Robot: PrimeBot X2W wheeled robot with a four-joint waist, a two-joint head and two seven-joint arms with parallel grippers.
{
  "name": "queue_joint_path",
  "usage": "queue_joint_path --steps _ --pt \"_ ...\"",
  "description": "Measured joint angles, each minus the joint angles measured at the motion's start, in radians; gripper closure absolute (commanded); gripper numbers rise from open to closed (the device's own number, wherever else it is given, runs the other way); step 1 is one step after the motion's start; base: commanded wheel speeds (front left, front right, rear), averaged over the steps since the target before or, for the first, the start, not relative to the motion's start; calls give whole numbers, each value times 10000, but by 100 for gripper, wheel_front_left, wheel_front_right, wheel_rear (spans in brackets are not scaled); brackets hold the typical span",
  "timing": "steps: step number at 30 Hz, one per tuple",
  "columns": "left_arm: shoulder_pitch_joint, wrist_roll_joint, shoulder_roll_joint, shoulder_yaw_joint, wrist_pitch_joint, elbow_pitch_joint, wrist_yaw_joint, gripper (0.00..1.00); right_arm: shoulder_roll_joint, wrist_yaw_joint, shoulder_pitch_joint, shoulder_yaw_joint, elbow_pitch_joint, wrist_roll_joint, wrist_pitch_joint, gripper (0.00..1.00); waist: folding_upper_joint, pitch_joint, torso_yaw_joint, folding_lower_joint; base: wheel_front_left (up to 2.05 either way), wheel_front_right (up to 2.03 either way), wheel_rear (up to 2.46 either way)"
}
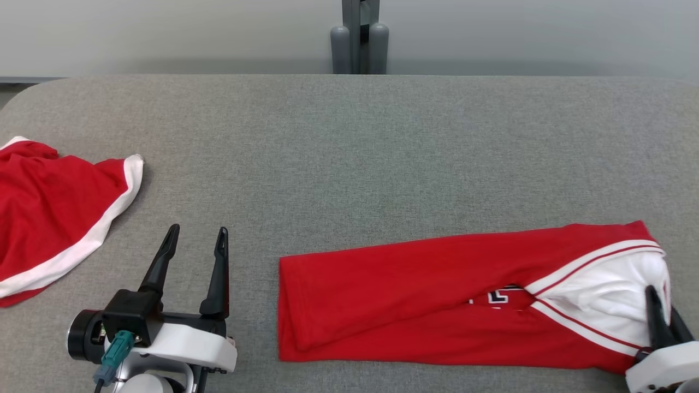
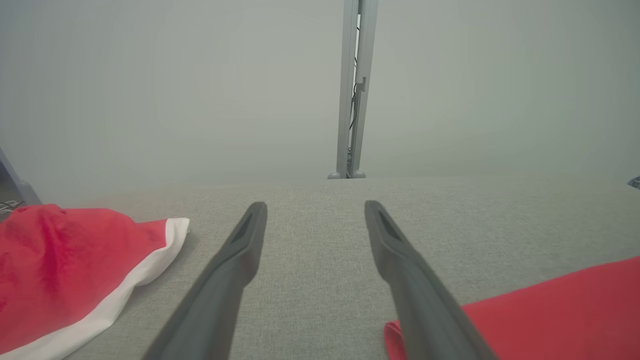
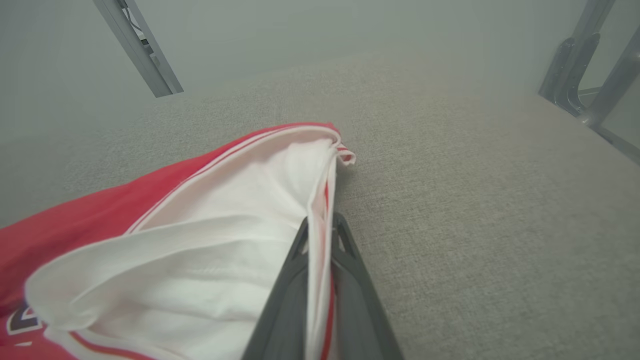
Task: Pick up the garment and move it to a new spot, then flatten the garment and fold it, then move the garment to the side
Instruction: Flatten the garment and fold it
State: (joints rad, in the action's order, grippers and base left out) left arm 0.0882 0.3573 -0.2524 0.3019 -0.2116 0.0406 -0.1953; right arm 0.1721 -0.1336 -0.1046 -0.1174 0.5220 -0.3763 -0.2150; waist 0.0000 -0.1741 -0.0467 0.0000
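Observation:
A red garment [image 1: 415, 305] with white trim lies folded into a long strip across the front of the grey table [image 1: 349, 153]. Its white-lined right end [image 3: 240, 240] is pinched by my right gripper [image 1: 663, 314], which is shut on the edge of the cloth [image 3: 317, 280] at the lower right. My left gripper [image 1: 196, 234] stands open above bare table at the lower left, just left of the garment's left end [image 2: 550, 310]. Nothing sits between its fingers [image 2: 240, 250].
A second red cloth with a white border [image 1: 54, 218] lies bunched at the table's left edge [image 2: 75, 270]. A grey post [image 1: 359, 38] rises behind the table's far edge. More metal frame [image 3: 585, 80] stands off the right side.

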Motion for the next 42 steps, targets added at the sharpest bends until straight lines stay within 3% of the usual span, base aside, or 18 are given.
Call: queue_joint_path --steps 5,9,16,22,26,30,39,40,41,42 --pt "-29 36 12 29 -4 -8 -12 0 167 8 115 -341 -560 384 104 100 0 62 129 0 0 0 0" --pt "-30 46 -23 27 -4 -27 -40 0 -35 29 95 249 -1850 888 213 100 0 106 228 0 0 0 0" --pt "-20 107 -65 69 0 -84 -50 0 -755 29 125 2537 -4936 1327 1202 100 0 59 282 0 0 0 0" --pt "35 194 -54 54 2 -71 -50 0 -1022 29 190 5035 -6178 1001 2242 100 0 -30 143 0 0 0 0" --pt "49 282 -102 -58 15 0 -81 0 -1074 29 -86 6312 -5916 504 2502 100 0 -124 89 0 0 0 0" --pt "200 307 -121 -42 15 52 -82 0 -1145 29 -610 7114 -4788 -13 2406 100 0 -179 -54 0 0 0 0" --pt "284 322 -81 111 48 209 -25 0 -1231 31 -2019 8771 -2514 -1703 1461 100 0 -411 -331 0 0 0 0" --pt "335 322 -69 140 48 232 -10 0 -1235 31 -2151 8867 -2280 -1850 1352 93 0 -426 -370 0 0 0 0" --pt "401 322 -54 171 48 247 4 0 -1231 31 -2269 8922 -2063 -2025 1200 67 0 -446 -404 0 0 0 0" --pt "439 322 -44 190 48 263 6 0 -1231 31 -2384 9014 -1896 -2374 1087 22 0 -467 -435 0 0 0 0"
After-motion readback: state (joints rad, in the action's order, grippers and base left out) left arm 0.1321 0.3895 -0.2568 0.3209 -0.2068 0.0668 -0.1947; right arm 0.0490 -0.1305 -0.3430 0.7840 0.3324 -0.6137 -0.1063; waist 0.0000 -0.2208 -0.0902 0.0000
